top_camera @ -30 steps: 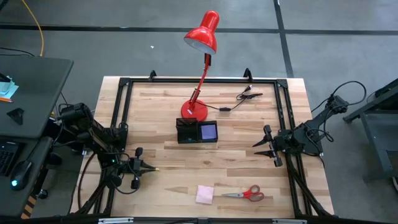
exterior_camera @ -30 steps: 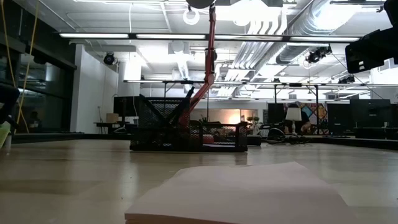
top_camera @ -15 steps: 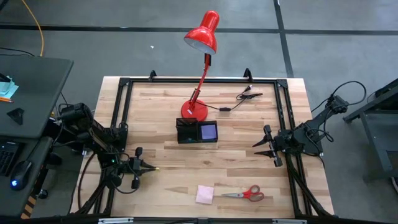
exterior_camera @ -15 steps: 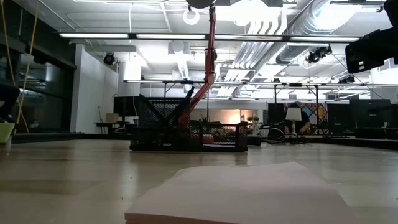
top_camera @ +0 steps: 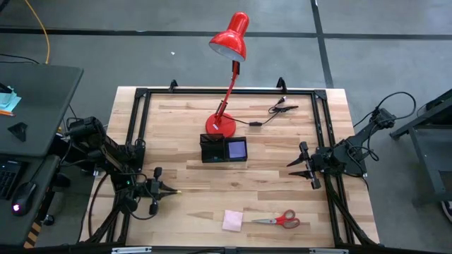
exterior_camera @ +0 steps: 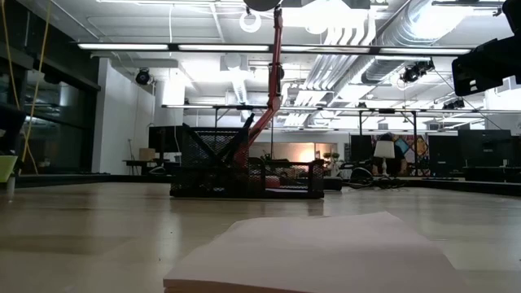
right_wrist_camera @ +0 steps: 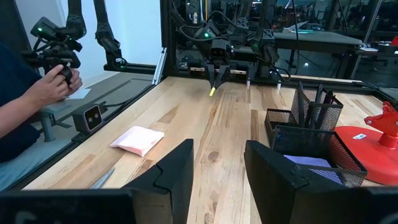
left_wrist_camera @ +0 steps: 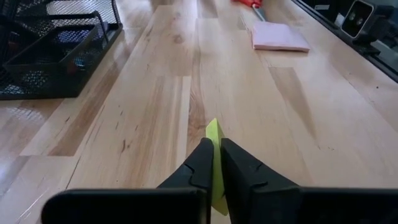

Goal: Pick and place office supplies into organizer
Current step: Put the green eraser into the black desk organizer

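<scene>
- Over on the left edge of the worktop (top_camera: 191, 190), the left claw (top_camera: 171, 190) is clenched on a small yellow-green sliver (left_wrist_camera: 213, 163), pinched edge-on between its fingers (left_wrist_camera: 200, 163). I can't tell what the sliver is. That arm sits low and folded at the frame, claw pointing in across the wood, held level just above the surface, which looks like a carry posture to me.
- Moving to centre, the organizer (top_camera: 224, 149) stands just in front of the red lamp (top_camera: 227, 77), by its round base. A purple pad (top_camera: 236, 149) lies flat in its right compartment and black pens (right_wrist_camera: 316, 99) stand upright in the taller mesh section, so part of the job looks done.
- Down at the near edge, the pink pad (top_camera: 232, 220) lies flat on bare wood, with the red-handled scissors (top_camera: 280, 219) just beside it to the right. Both are well apart from the organizer and from either claw, waiting their turn.
- Up toward the far edge, the lamp's black cord runs from its base, not part of the job.
- Across on the right edge, the right claw (top_camera: 301, 169) waits raised by the frame, pointing inward, its fingers (right_wrist_camera: 173, 175) parted and gripping nothing.
- Beyond the worktop, the right wrist view catches a person's hand (right_wrist_camera: 53, 84) on a controller.
</scene>
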Available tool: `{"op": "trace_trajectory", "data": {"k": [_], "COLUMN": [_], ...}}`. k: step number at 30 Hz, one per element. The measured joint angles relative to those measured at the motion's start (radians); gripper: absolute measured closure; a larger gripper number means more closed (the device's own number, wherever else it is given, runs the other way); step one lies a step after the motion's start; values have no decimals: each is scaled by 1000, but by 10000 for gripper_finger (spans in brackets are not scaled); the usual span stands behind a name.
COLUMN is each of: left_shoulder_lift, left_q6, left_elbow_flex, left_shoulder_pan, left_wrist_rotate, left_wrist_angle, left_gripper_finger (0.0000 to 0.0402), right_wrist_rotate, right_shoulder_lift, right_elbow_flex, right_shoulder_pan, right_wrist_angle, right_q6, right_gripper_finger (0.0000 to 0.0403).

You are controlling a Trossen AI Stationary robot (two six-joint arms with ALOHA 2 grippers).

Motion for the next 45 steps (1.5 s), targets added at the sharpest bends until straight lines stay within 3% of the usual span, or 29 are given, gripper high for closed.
{"op": "trace_trajectory", "data": {"k": [12, 45], "left_shoulder_lift": [0, 0], "left_q6": [100, 179], "left_elbow_flex": [0, 0], "left_shoulder_pan": [0, 0], "left_wrist_rotate": [-23, -125], "left_wrist_angle": [100, 233], "left_gripper_finger": [391, 398], "right_wrist_rotate": [0, 0], "right_shoulder_lift": [0, 0], "right_elbow_flex": [0, 0], "right_shoulder_pan": [0, 0], "right_wrist_angle": [0, 0], "right_q6": [0, 0], "right_gripper_finger": [269, 269]}}
